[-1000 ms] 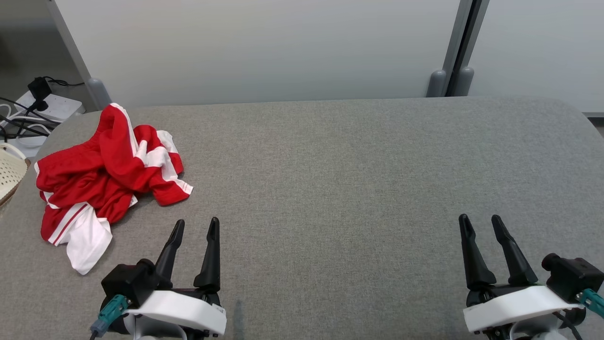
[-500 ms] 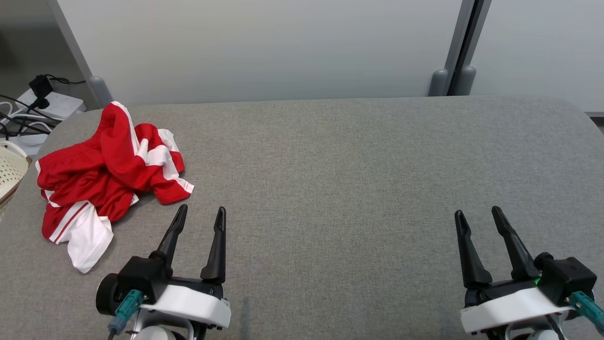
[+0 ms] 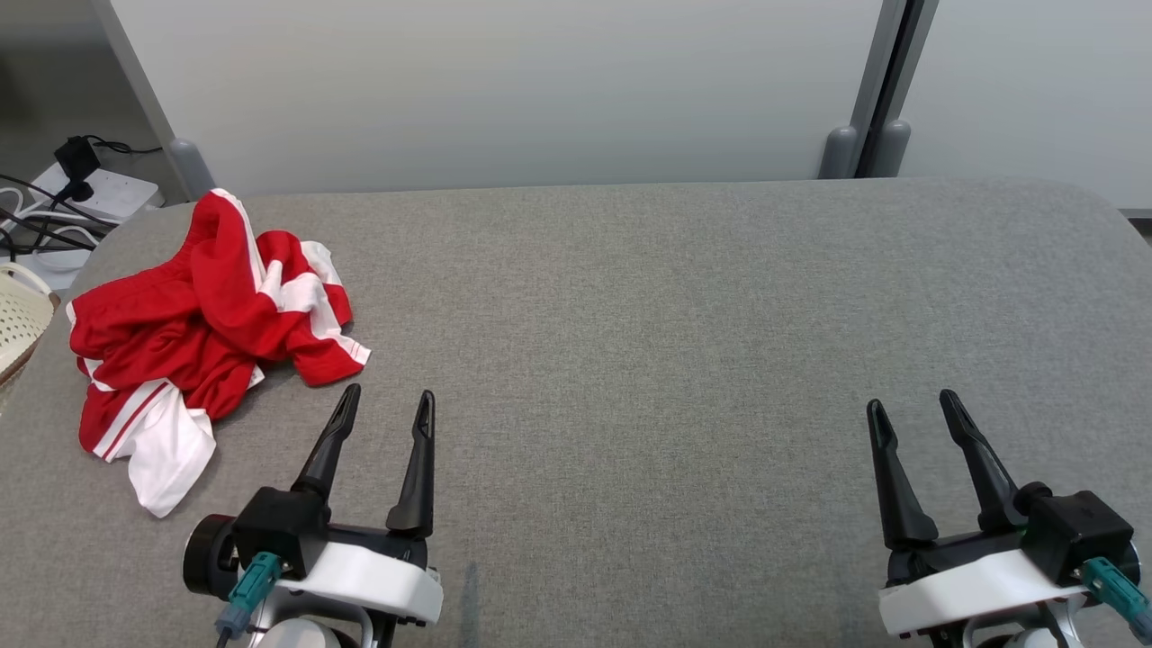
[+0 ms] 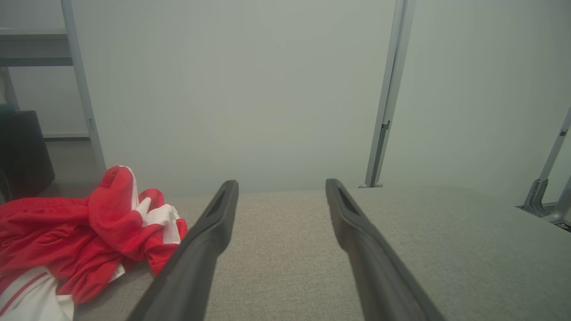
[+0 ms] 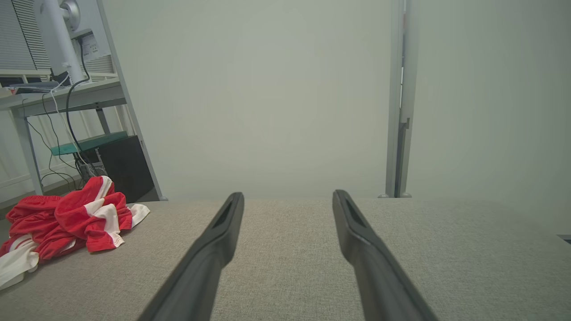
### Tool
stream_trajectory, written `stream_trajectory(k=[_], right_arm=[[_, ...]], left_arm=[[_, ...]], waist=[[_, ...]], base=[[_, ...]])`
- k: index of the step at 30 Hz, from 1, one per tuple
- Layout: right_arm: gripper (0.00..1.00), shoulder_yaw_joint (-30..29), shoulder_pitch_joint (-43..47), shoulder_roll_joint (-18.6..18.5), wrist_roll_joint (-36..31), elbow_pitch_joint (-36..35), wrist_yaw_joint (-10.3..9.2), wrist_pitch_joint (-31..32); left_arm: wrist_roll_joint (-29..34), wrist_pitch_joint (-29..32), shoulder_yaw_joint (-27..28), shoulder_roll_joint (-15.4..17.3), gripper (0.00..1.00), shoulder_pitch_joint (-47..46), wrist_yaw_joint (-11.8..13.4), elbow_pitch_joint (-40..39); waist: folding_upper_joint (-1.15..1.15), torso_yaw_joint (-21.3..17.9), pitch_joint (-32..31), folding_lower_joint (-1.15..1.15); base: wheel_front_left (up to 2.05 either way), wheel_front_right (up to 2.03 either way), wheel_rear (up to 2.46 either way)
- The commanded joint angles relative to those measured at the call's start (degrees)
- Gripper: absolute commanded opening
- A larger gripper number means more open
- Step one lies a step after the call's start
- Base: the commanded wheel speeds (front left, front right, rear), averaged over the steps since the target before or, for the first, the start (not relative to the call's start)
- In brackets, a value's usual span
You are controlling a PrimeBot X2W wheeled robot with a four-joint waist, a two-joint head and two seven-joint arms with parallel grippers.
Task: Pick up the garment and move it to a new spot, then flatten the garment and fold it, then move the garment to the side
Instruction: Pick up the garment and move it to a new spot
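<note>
A crumpled red and white garment [image 3: 202,333] lies in a heap at the far left of the grey table [image 3: 630,315]. It also shows at the lower left of the left wrist view, garment [image 4: 76,236], and at the left of the right wrist view, garment [image 5: 67,220]. My left gripper [image 3: 387,396] is open near the front edge, its tips just right of and below the garment, not touching it. My right gripper [image 3: 913,405] stands open at the lower right, far from the garment, with nothing between its fingers.
A pale perforated basket [image 3: 18,324] sits off the table's left edge. A power strip with cables [image 3: 81,198] lies on the floor behind it. White partition panels with grey posts [image 3: 873,90] stand along the table's far edge. A desk with a monitor [image 5: 58,53] is at the left.
My left gripper has moved forward and slightly right, closer to the garment's lower right corner. The right gripper has barely shifted. The garment has stayed in place.
</note>
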Motion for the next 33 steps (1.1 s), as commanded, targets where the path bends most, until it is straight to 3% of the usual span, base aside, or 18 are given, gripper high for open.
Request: stream_trajectory(k=[1,9,25,33], right_arm=[[1.00,1.14,-1.81,-0.38,-0.75,-1.47,0.08,-0.78],[1.00,1.75,-2.01,-0.20,0.46,-1.00,0.08,-0.78],[1.00,2.75,-1.58,-0.42,0.39,-0.98,0.08,-0.78],[1.00,3.05,-1.23,-0.31,0.56,-0.91,0.08,-0.78]], left_arm=[[-0.11,-0.34,1.74,0.49,1.00,-3.04,0.53,-1.27],[-0.52,-0.34,1.73,0.49,1.00,-3.06,1.18,-2.41],[-1.40,-0.34,1.82,0.49,1.00,-2.28,2.65,-2.46],[-1.51,-0.34,2.22,0.49,1.00,-1.97,2.75,-2.47]], waist=[[0.00,0.11,0.01,0.00],[0.00,3.08,-0.10,0.00],[0.00,14.83,-0.34,0.00],[0.00,17.39,-0.33,0.00]], base=[[0.00,0.00,0.00],[0.00,0.00,0.00],[0.00,0.00,0.00],[0.00,0.00,0.00]])
